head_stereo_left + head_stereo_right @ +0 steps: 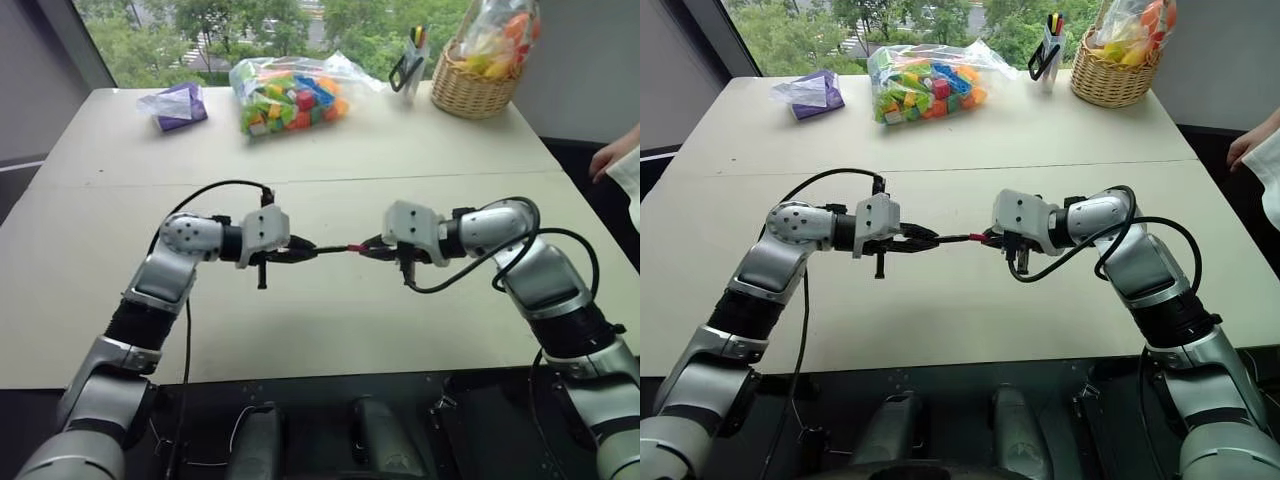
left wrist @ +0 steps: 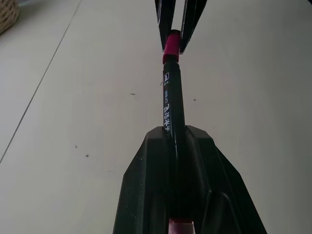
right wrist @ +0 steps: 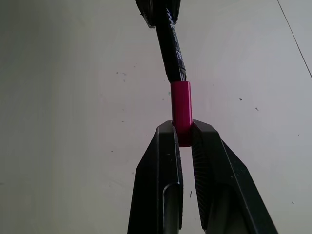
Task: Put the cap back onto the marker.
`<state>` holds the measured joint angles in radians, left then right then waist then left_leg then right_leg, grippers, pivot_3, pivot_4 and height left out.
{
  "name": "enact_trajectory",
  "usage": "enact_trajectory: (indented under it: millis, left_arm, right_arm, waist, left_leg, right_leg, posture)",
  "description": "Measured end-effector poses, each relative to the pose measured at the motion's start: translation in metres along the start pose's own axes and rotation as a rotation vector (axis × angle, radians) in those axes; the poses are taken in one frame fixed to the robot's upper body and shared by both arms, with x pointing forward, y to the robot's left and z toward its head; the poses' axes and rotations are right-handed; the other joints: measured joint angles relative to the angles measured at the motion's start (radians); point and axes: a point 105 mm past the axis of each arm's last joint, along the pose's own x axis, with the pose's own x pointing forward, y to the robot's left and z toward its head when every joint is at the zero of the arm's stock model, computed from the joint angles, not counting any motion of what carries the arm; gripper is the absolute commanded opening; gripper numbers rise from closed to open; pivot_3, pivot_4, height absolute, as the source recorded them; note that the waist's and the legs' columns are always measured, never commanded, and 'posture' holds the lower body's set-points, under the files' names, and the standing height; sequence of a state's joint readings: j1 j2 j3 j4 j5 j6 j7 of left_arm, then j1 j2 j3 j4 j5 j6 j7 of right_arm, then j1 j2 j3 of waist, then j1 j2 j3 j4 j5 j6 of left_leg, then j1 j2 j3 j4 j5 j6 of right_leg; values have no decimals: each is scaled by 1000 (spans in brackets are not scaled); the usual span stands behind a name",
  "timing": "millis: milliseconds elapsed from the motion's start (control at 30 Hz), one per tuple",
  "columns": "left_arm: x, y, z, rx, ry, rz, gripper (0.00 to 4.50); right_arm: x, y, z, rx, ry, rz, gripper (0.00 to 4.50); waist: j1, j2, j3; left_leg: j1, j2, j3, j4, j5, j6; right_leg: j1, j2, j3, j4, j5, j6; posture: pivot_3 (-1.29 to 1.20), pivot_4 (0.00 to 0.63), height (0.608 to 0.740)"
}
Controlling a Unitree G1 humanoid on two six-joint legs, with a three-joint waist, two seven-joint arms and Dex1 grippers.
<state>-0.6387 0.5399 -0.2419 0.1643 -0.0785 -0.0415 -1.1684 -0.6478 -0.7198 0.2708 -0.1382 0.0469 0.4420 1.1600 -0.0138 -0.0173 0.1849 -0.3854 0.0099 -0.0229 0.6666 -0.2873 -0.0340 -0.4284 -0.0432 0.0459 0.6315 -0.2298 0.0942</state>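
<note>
Above the middle of the table my two grippers face each other. My left gripper (image 1: 305,250) is shut on the marker (image 2: 172,105), a thin black barrel with white print that runs level toward the right. My right gripper (image 1: 372,248) is shut on the small red cap (image 3: 181,108). The cap sits over the marker's end, in line with the barrel; in the right wrist view the black barrel (image 3: 173,48) enters the cap's open end. The marker's tip is hidden inside the cap.
At the table's far edge lie a clear bag of coloured blocks (image 1: 290,95), a purple packet (image 1: 178,106), a pen holder (image 1: 411,60) and a wicker basket (image 1: 478,85). A person's hand (image 1: 612,155) shows at the right edge. The table (image 1: 320,320) is bare below the grippers.
</note>
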Motion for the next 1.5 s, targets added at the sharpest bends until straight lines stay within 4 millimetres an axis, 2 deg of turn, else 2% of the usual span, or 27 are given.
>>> enact_trajectory:
  millis: [333, 733, 1500]
  left_arm:
    - [8, 0, -4, 191, -12, 50, 0]
    - [5, 0, -6, 395, -41, 111, 0]
    - [4, -2, -3, 472, -51, 88, 0]
  right_arm:
    - [-2, 1, -5, 32, 23, 11, 75]
    - [1, 0, 0, 65, 10, 20, 75]
    - [0, 9, 3, 187, 12, 91, 75]
  waist:
    - [0, 0, 0]
    - [1, 0, 0]
    - [0, 0, 0]
  left_leg:
    - [0, 0, 0, 0, 0, 0]
    - [0, 0, 0, 0, 0, 0]
    - [0, 0, 0, 0, 0, 0]
  right_leg:
    - [0, 0, 0, 0, 0, 0]
    - [0, 0, 0, 0, 0, 0]
    - [0, 0, -1, 1, 0, 0]
  posture:
    - [0, 150, 740]
    - [0, 150, 740]
    - [0, 150, 740]
